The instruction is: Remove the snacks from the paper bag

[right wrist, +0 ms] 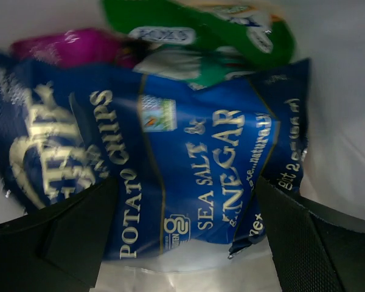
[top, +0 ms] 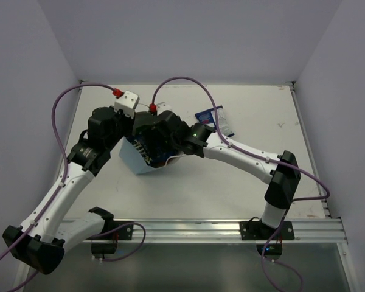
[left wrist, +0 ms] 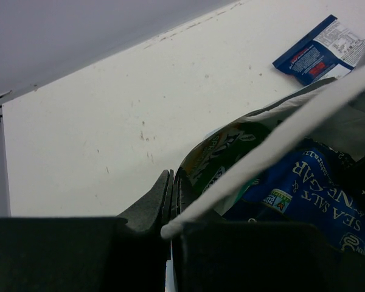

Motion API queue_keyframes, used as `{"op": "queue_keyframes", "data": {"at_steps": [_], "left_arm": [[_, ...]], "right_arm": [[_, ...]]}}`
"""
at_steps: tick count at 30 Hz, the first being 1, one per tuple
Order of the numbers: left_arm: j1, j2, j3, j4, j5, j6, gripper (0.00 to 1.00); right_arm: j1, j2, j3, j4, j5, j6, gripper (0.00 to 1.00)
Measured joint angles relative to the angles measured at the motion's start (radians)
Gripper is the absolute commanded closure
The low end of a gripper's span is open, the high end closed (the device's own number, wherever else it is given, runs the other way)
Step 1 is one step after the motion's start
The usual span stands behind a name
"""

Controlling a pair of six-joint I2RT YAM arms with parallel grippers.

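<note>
**Top view.**
- Paper bag [top: 132, 159]: light blue, on the table [top: 261, 109] left of centre, its mouth mostly covered by both wrists.
- Left arm [top: 67, 188] reaches the bag from the near left, right arm [top: 243, 152] from the near right.
- Dark blue packet [top: 212, 120]: lies flat on the table outside the bag, just beyond the right wrist.
- How the fingers stand cannot be told from here.

**Left wrist view.**
- Left gripper [left wrist: 172, 182]: fingers pressed together on the bag's white rim, holding the mouth up.
- Blue chip packet [left wrist: 310, 188]: seen through the opening, inside the bag.
- The dark blue packet shows at upper right, well apart.

**Right wrist view.**
- Right gripper [right wrist: 185, 194]: inside the bag, fingers spread wide, gripping nothing.
- The blue chip packet fills the centre, straight ahead of the fingers. Its long axis runs side to side across the gap, and its left end reaches past the left finger.
- Behind it are a green packet [right wrist: 201, 27] at the top and a magenta packet [right wrist: 79, 45] at upper left.

**Judgement.**
- The right arm is the nearer, so the pick falls to it.
- Closing along the packet's length would likely buckle the crinkly film rather than seat it flat, so a slip is possible.
</note>
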Motion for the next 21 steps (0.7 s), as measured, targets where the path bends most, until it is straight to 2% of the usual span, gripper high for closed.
{"op": "queue_keyframes", "data": {"at_steps": [6,9,10,13,15,17,18,19,21], "left_arm": [[0.000,-0.008,-0.003,-0.002,0.007,-0.013,1.00],[0.000,-0.009,-0.004,-0.002,0.008,-0.013,1.00],[0.000,-0.009,-0.004,-0.002,0.008,-0.014,1.00],[0.000,-0.009,-0.006,-0.001,0.008,-0.016,1.00],[0.000,-0.009,-0.008,0.001,0.008,-0.017,1.00],[0.000,-0.010,-0.009,0.003,0.009,-0.018,1.00],[0.000,-0.010,-0.010,0.004,0.009,-0.018,1.00],[0.000,-0.011,-0.011,0.005,0.009,-0.019,1.00],[0.000,-0.011,-0.011,0.006,0.009,-0.020,1.00]], "right_arm": [[0.002,0.007,0.000,-0.004,0.089,0.088,0.03],[0.002,0.008,0.000,-0.004,0.113,0.107,0.19],[0.002,0.009,0.000,-0.005,0.121,0.111,0.29],[0.002,0.016,0.000,-0.004,0.130,0.119,0.39],[0.002,0.023,0.000,-0.001,0.129,0.122,0.42],[0.002,0.027,0.000,0.002,0.128,0.122,0.39],[0.002,0.027,0.000,0.003,0.129,0.122,0.35],[0.002,0.027,0.000,0.003,0.130,0.122,0.26],[0.002,0.026,0.000,0.003,0.138,0.122,0.21]]}}
